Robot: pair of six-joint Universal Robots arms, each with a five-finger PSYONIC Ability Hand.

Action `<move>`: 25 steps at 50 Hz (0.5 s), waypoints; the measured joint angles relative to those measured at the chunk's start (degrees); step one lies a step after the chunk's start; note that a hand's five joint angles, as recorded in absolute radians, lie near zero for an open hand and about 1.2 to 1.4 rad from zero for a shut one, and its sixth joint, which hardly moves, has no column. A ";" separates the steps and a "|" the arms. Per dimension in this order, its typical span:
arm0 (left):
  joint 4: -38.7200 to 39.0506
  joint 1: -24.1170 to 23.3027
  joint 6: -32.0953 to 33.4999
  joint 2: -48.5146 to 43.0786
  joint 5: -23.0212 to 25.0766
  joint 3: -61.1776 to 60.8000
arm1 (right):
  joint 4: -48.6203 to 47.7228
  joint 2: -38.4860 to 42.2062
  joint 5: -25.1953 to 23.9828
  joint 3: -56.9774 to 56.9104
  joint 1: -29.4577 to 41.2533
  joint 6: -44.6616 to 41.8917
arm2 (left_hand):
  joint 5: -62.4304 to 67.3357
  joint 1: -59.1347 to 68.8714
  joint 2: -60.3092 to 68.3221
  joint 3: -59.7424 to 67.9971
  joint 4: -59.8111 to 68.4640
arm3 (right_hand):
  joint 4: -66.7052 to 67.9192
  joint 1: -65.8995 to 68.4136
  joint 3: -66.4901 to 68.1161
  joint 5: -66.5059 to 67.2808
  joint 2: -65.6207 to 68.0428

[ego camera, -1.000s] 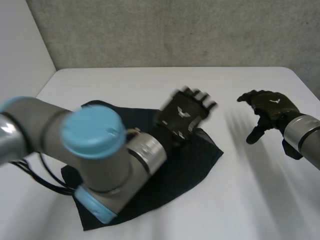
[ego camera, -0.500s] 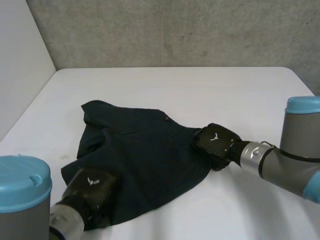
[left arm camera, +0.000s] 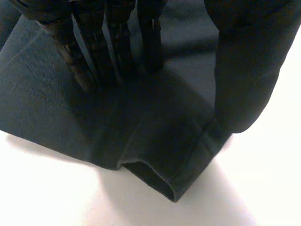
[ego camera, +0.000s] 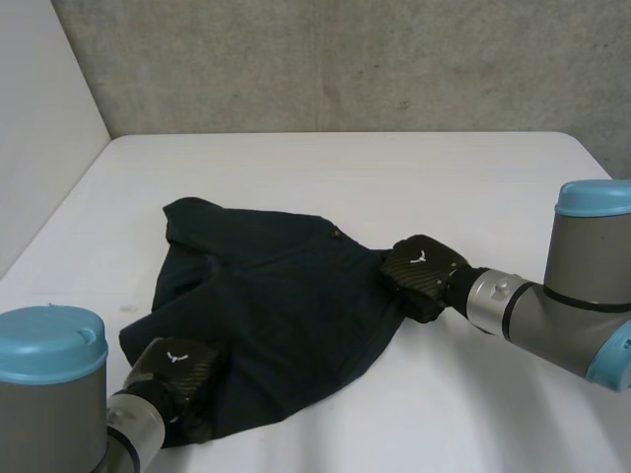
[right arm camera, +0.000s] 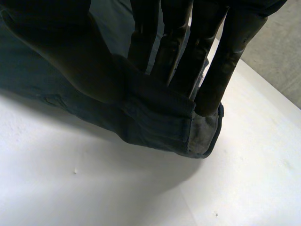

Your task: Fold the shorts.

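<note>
Currently the dark navy shorts [ego camera: 276,315] lie spread on the white table [ego camera: 473,187], left of its middle and somewhat rumpled. Each hand is at an opposite corner of them. The left hand [ego camera: 175,372] is on the near corner at the left. In the left wrist view its straight fingers [left arm camera: 89,66] press their tips down on the cloth. The thumb [left arm camera: 244,70] is set well apart from them on the hem, so the hand is spread rather than closed. Just past the fingers the hem corner [left arm camera: 160,181] curls up slightly off the table.

The right hand [ego camera: 422,268] is on the corner at the shorts' right side, with its grey arm [ego camera: 552,315] reaching in from the table's right. In the right wrist view a ridge of cloth is gathered between its thumb [right arm camera: 61,56] and its fingers [right arm camera: 225,61], clamped there. The thick banded edge [right arm camera: 202,136] lies folded at the fingertips, held slightly off the table.
</note>
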 measured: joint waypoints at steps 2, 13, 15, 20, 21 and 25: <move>0.79 0.05 0.31 -0.81 -0.04 0.02 | -0.06 -0.61 0.33 0.41 -0.12 1.05 | 0.68 0.43 0.52 0.52 0.74 | 0.00 0.00 0.00 0.00 0.00; 1.30 -0.56 3.44 -1.76 -0.31 -0.48 | -1.05 -1.84 8.04 0.76 0.06 2.86 | 1.76 1.24 1.93 1.75 1.81 | 0.00 0.00 0.00 0.00 0.00; 1.28 -0.67 3.63 -1.30 -0.33 -0.67 | -1.22 -1.83 9.11 0.74 0.15 3.07 | 4.65 2.42 4.90 4.75 4.81 | 0.00 0.00 0.00 0.00 0.00; 1.28 -0.91 3.80 0.22 -0.37 -1.35 | -1.50 -1.80 10.98 0.63 0.33 4.44 | 26.78 19.71 28.30 27.19 27.31 | 0.00 0.00 0.00 0.00 0.00; 1.31 -0.96 3.80 0.64 -0.39 -1.39 | -1.50 -1.83 11.17 0.60 0.36 4.84 | 32.43 26.28 33.07 32.75 32.96 | 0.01 0.00 0.00 0.00 0.00; 1.35 -1.09 3.78 2.77 -0.55 -1.30 | -1.48 -2.04 11.42 0.53 0.44 5.77 | 40.67 36.42 41.31 40.67 41.45 | 0.00 0.00 0.00 0.00 0.00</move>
